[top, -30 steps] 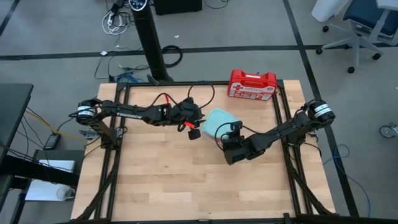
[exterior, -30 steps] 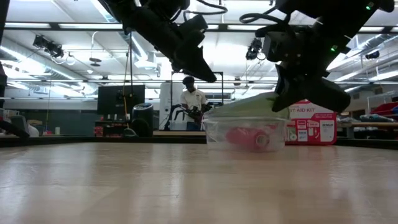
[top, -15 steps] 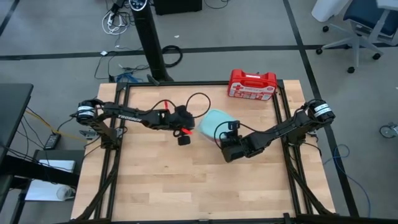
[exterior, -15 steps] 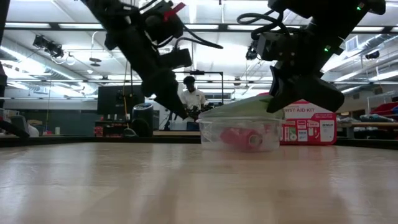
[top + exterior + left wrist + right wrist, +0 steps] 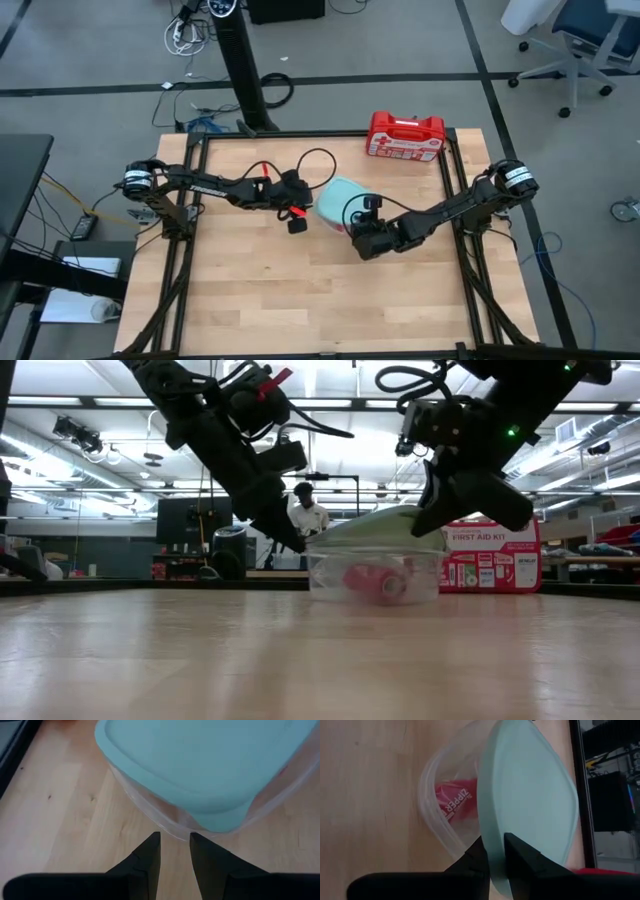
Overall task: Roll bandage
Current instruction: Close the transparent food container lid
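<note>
While both arms work mid-table, the clear container sits between them on the wood, just beyond table centre. Left gripper is at the container's left side, close to its wall; in the left wrist view its fingers stand narrowly apart with only bare wood in the gap, tips just short of the container rim, so it's slightly open and empty. Right gripper is at the container's right edge, pinching the pale teal lid: the right wrist view shows the lid's edge running down between its two fingers. Lid is tilted, its high side toward the right gripper in the low view, resting askew on the container, not sealed. Red first-aid kit sits at the far edge, well apart from the container. Bandage is a small red roll lying inside the container on its floor, seen through the clear wall.
</note>
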Action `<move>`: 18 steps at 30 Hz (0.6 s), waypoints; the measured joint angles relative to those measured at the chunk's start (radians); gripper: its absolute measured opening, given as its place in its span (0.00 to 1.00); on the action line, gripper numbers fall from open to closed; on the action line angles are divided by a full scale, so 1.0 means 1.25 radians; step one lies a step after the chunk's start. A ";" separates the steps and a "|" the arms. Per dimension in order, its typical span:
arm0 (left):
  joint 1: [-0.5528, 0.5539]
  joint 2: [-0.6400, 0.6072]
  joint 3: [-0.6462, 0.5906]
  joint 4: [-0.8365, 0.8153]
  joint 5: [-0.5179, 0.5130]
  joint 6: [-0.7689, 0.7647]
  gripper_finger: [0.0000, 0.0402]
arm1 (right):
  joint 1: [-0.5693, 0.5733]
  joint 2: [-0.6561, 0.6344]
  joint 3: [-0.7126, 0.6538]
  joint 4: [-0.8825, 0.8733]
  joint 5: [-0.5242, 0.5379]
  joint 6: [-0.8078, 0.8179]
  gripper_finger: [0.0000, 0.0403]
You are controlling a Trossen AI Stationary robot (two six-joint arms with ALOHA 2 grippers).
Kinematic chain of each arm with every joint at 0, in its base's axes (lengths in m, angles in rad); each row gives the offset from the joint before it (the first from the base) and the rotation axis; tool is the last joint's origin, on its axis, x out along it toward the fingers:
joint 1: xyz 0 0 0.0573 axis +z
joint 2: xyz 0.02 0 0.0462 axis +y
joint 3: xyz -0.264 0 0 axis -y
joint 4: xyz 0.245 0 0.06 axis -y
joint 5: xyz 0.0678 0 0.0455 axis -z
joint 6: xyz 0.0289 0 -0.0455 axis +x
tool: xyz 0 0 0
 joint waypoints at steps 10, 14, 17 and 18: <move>-0.001 0.000 -0.001 -0.009 -0.004 -0.008 0.28 | -0.020 0.000 0.000 0.092 -0.077 0.003 0.11; -0.009 0.000 -0.001 -0.010 -0.010 -0.008 0.28 | -0.022 0.000 0.000 0.104 -0.089 0.004 0.11; -0.011 0.000 -0.001 -0.011 -0.015 -0.009 0.28 | -0.021 0.000 0.000 0.130 -0.095 0.005 0.11; -0.011 0.000 -0.001 -0.011 -0.018 -0.009 0.28 | -0.021 0.000 0.000 0.135 -0.098 0.005 0.11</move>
